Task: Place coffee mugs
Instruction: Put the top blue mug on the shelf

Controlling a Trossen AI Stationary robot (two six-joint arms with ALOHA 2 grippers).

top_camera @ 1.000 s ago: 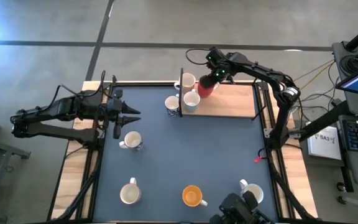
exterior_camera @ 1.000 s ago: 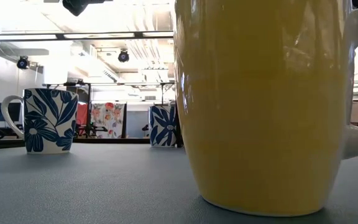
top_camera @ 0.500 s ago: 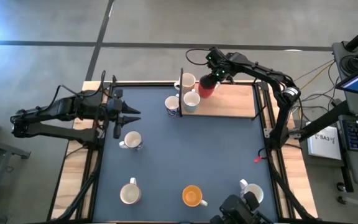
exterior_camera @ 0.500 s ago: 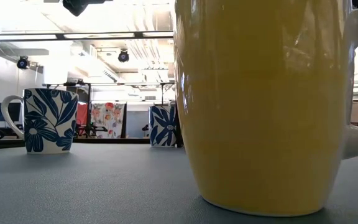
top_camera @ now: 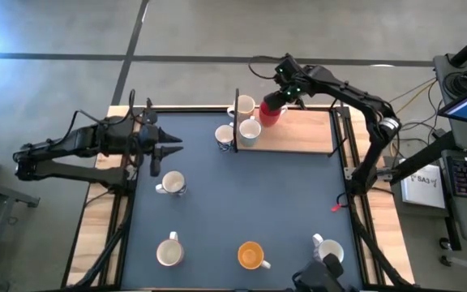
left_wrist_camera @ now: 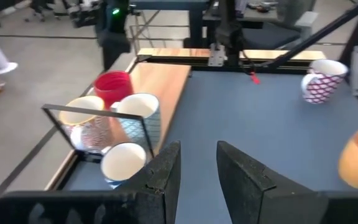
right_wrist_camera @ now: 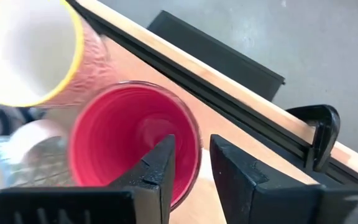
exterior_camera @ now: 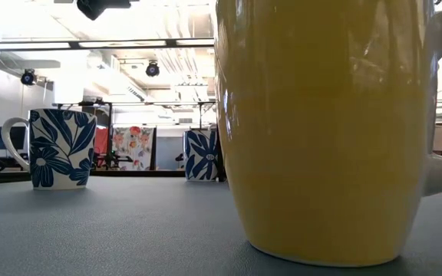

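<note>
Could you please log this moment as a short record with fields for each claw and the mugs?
right claw: over the red mug on the wooden board, one finger inside the rim, one outside; fingers slightly apart
left claw: above the mat's left part, holding nothing, fingers apart
mugs by board: red mug beside the yellow-rimmed mug and a pale mug
mugs on mat: orange mug, blue floral mug
</note>
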